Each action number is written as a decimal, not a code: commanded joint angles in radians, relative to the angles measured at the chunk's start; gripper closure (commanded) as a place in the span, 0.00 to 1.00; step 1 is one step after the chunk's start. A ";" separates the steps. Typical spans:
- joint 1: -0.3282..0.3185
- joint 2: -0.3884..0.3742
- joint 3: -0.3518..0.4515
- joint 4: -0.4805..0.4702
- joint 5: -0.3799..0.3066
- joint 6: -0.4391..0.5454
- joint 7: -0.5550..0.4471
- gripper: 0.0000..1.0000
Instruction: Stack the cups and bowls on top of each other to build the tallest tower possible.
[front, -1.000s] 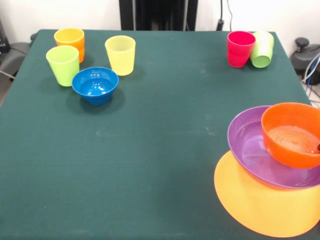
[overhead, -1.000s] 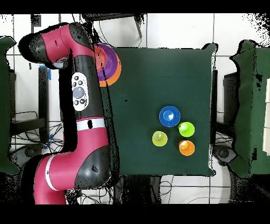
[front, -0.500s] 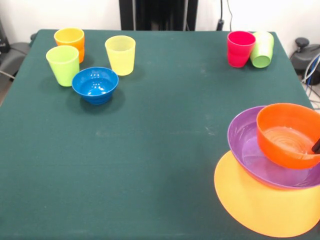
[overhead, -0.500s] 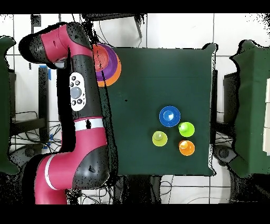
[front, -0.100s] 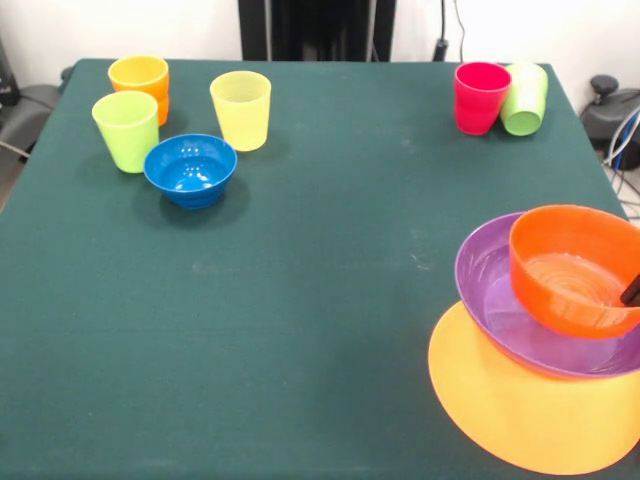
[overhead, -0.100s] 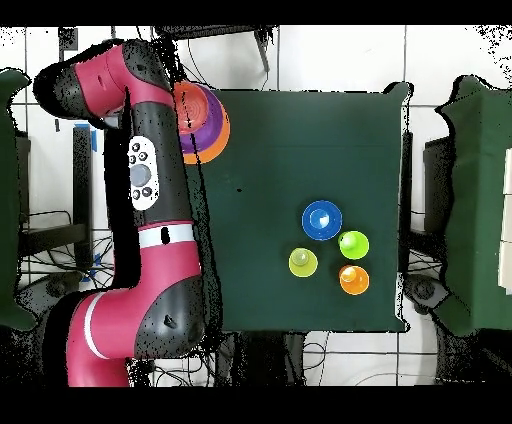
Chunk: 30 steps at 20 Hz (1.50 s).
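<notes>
**Gripper tip at the red-orange bowl, grip unreadable**

Gripper (front, -0.100s: 632, 291): only a dark tip shows at the right edge of the front view, against the inner right side of the red-orange bowl (front, -0.100s: 570, 268); whether it is spread or clamped I cannot tell. From overhead the red and black arm (overhead, -0.100s: 150, 190) covers that corner of the table.

Three bowls are in sight. The red-orange bowl sits tilted inside the purple bowl (front, -0.100s: 500, 300), which rests on the flat orange-yellow disc (front, -0.100s: 520, 410) at the near right corner of the green table (front, -0.100s: 320, 300); these three form the tower so far. The small blue bowl (front, -0.100s: 190, 170) stands alone at the far left.

Five cups are in sight. Orange cup (front, -0.100s: 139, 82), lime green cup (front, -0.100s: 126, 130) and translucent yellow cup (front, -0.100s: 241, 109) cluster just beside the blue bowl. The red cup (front, -0.100s: 480, 96) and green cup (front, -0.100s: 524, 98) are touching at the far right, the green one lying on its side.

No writing is readable.
</notes>
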 joint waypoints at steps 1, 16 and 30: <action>-0.005 -0.011 0.018 0.052 0.018 0.056 -0.005 0.00; 0.003 -0.061 -0.013 0.112 0.105 0.082 0.000 0.00; -0.015 -0.346 0.123 0.587 0.086 -0.191 -0.234 0.00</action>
